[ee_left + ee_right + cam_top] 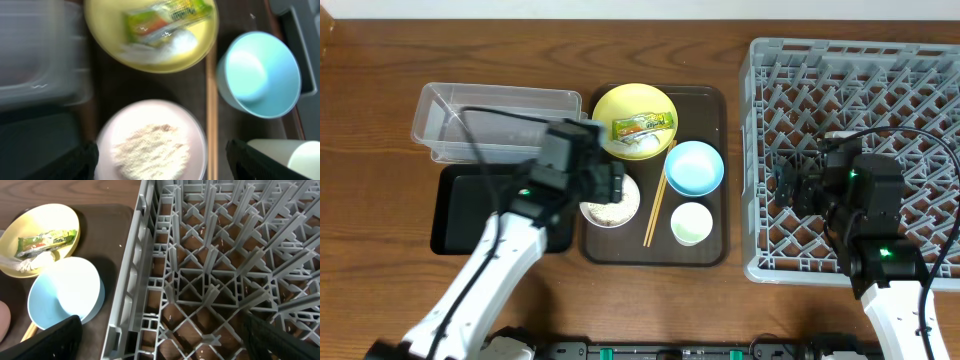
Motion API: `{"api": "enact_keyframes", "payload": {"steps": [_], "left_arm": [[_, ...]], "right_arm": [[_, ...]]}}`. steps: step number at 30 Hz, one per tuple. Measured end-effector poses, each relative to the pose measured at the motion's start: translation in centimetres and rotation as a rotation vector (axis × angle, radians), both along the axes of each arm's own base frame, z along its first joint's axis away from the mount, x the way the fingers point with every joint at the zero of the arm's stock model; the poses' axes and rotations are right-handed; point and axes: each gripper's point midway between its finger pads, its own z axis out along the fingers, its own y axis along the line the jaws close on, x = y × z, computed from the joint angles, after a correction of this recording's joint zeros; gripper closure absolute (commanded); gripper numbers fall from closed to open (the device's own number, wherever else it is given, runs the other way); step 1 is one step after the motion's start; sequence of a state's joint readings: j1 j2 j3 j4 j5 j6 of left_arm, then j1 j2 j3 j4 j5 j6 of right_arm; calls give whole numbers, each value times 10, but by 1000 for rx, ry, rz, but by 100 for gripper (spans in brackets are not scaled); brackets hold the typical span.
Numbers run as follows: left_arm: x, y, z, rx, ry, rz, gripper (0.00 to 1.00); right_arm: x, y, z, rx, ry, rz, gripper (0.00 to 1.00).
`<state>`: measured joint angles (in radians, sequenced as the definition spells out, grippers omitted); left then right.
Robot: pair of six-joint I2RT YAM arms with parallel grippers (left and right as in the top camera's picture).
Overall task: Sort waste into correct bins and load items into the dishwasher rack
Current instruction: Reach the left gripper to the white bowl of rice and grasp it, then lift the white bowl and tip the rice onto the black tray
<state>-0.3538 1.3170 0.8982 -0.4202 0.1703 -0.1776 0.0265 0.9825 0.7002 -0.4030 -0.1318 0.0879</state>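
Note:
The white bowl holds the heap of rice on the brown tray. My left gripper is open above it, with its fingers still well above the bowl. The yellow plate carries the green-and-yellow wrapper. The light blue bowl, the pale green cup and the chopsticks lie on the same tray. My right gripper is open and empty over the left part of the grey rack. The clear tub and the black tray are to the left.
The brown serving tray sits between the bins and the rack. A white scrap lies on the plate beside the wrapper. The rack's left wall stands close to the blue bowl. Black cables run over the rack and the tub.

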Motion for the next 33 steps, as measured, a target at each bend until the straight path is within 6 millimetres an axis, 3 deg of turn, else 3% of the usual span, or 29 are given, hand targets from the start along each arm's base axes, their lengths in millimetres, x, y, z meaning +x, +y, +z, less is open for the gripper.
{"api": "enact_keyframes", "payload": {"steps": [6, 13, 24, 28, 33], "left_arm": [[-6, -36, -34, -21, 96, -24, 30], [-16, -58, -74, 4, 196, -46, 40], [-17, -57, -106, 67, 248, -26, 60], [-17, -57, -112, 74, 255, -23, 63], [-18, -58, -113, 77, 256, -26, 78]], "right_arm": [[0, 0, 0, 0, 0, 0, 1], [0, 0, 0, 0, 0, 0, 1], [0, 0, 0, 0, 0, 0, 1], [0, 0, 0, 0, 0, 0, 1], [0, 0, 0, 0, 0, 0, 1]]}}
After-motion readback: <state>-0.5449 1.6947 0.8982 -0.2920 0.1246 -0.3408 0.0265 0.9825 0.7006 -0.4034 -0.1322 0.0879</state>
